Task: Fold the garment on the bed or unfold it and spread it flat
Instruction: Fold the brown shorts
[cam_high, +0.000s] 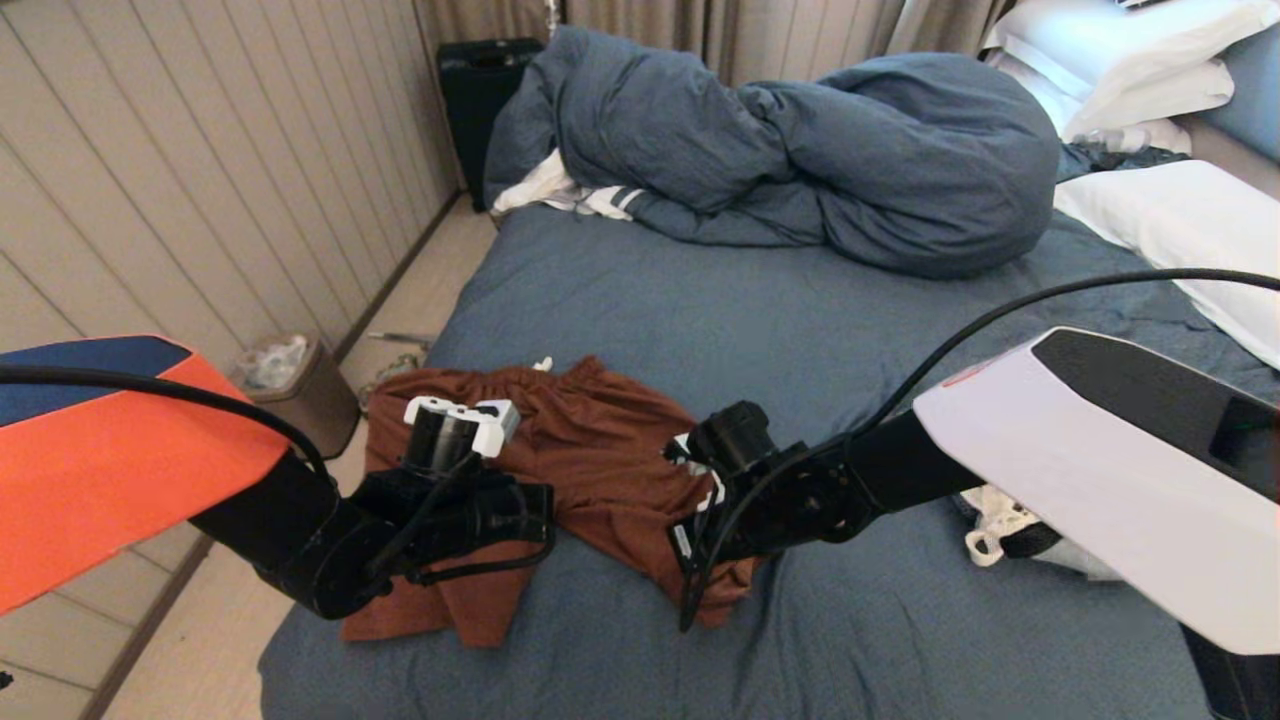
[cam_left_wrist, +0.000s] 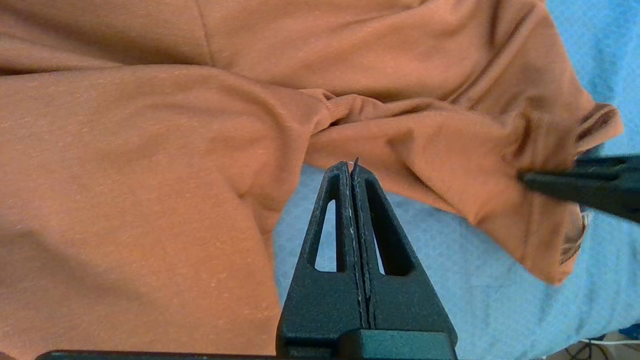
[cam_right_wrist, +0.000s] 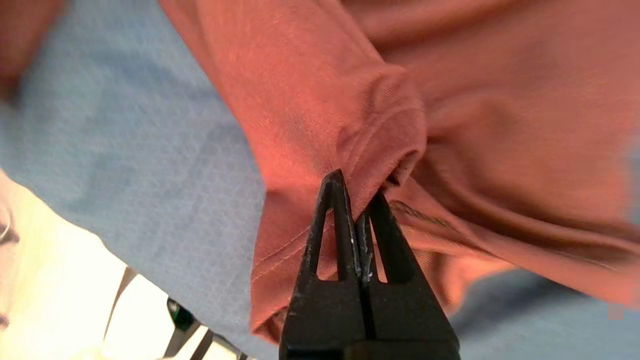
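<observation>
Rust-brown shorts (cam_high: 590, 450) crumpled near the bed (cam_high: 800, 340) foot edge; right gripper (cam_right_wrist: 357, 200) clamped on a hem fold; left gripper (cam_left_wrist: 351, 167) fully closed, tips at the fabric edge, probably holding nothing; grasp step; next: lift and spread flat.

garment (cam_high: 590, 440): rust-brown, plain | bed (cam_high: 800, 330) sheet: slate-blue | duvet (cam_high: 800, 150): blue | pillows (cam_high: 1180, 215): white
</observation>
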